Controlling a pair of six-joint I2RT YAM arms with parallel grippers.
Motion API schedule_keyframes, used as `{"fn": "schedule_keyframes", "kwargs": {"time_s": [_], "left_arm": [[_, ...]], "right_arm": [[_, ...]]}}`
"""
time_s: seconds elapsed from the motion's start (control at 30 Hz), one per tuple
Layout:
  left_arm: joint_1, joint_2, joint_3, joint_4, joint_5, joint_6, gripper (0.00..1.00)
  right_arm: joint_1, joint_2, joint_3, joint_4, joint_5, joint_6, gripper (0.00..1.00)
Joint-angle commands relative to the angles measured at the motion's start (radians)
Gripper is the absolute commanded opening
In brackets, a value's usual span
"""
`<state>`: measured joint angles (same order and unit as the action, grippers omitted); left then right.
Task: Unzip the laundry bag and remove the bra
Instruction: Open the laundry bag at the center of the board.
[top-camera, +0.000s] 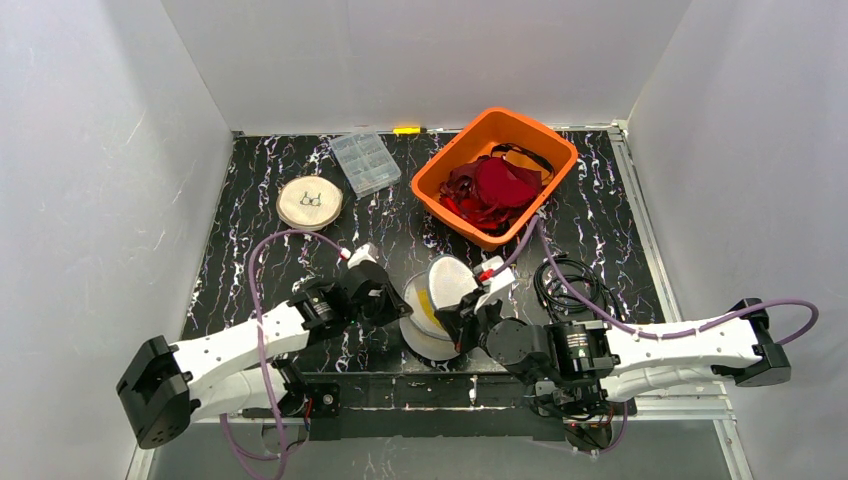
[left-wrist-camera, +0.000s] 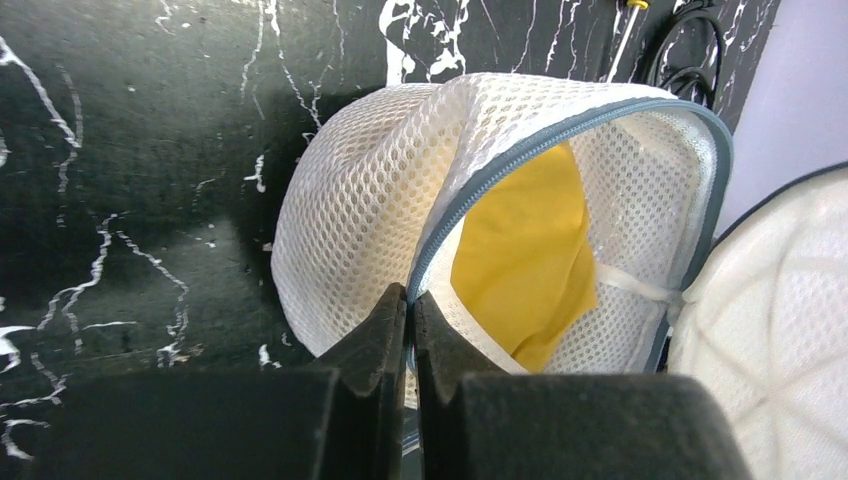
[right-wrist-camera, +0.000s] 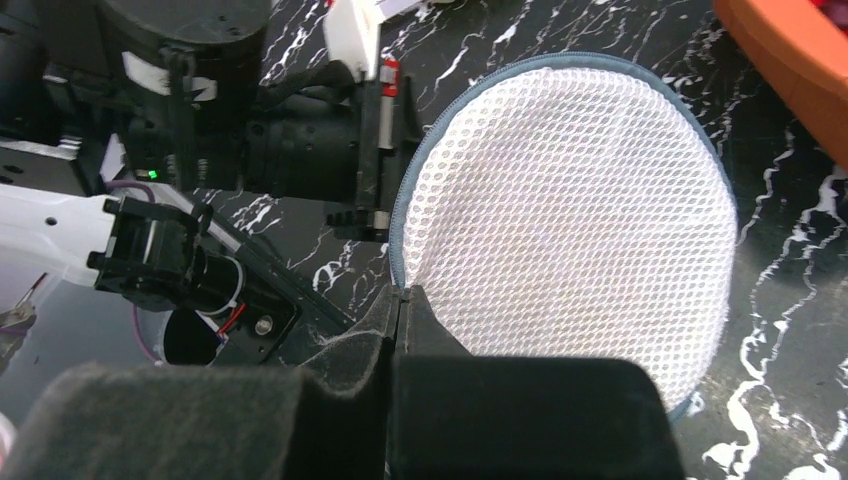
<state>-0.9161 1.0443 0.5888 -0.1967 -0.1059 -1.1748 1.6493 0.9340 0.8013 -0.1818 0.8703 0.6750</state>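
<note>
- Pinching the zipper edge of the laundry bag (left-wrist-camera: 350, 200), the left gripper (left-wrist-camera: 410, 300) has its jaws closed on it.
- Right gripper (right-wrist-camera: 400, 300) is clamped on the rim of the unzipped flap (right-wrist-camera: 570, 200).
- Bag sits front-centre on the table (top-camera: 250, 180), between both grippers, mouth open.
- Yellow bra (left-wrist-camera: 520, 250) is inside the bag.
- Orange bin (top-camera: 455, 218) is at back right.

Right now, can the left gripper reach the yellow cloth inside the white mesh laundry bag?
Probably not yet: the left gripper is shut on the white mesh laundry bag's zip edge, though the yellow cloth lies uncovered.
</note>
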Motion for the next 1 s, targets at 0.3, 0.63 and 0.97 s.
{"fn": "schedule_keyframes", "kwargs": {"time_s": [0.3, 0.63, 0.97], "left_arm": [[0.003, -0.242, 0.039, -0.297, -0.198, 0.164, 0.00], [0.003, -0.287, 0.003, -0.326, -0.191, 0.178, 0.00], [0.003, -0.314, 0.007, -0.370, -0.198, 0.264, 0.00]], "right_arm": [[-0.003, -0.346, -0.055, -0.457, 0.260, 0.280, 0.01], [-0.002, -0.433, 0.037, -0.534, 0.238, 0.184, 0.61], [-0.003, 0.112, 0.283, -0.312, 0.040, -0.211, 0.49]]}}
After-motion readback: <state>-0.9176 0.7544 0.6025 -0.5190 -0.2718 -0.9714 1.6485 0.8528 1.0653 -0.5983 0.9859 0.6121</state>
